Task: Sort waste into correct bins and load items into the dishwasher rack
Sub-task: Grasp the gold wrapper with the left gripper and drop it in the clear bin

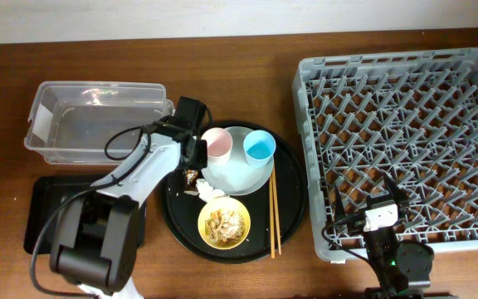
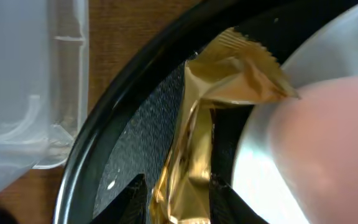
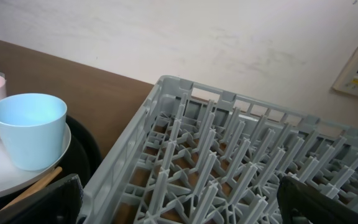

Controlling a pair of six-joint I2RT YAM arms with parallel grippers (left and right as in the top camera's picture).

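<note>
Gold wrapper point(image 2: 197, 143): we see it between the closing left gripper point(image 2: 179, 186) jaws;
Right gripper point(image 3: 179, 202): jaws wide, empty;
Surface: round black tray point(image 2: 95, 155), wooden table point(image 2: 126, 37)

The wrapper point(image 2: 194, 149) is shiny, crinkled gold foil. The round tray point(image 2: 138, 134) is black, pebbled inside. The rack point(image 1: 405, 133) is grey plastic.

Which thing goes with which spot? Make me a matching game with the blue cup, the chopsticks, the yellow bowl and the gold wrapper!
Things:
1. blue cup
2. chopsticks
3. yellow bowl
4. gold wrapper

Spots:
A. between the closing left gripper jaws
B. has food scraps inside
C. stands on the white plate
D. lie on the round black tray

Pairs: 1-C, 2-D, 3-B, 4-A.
</note>
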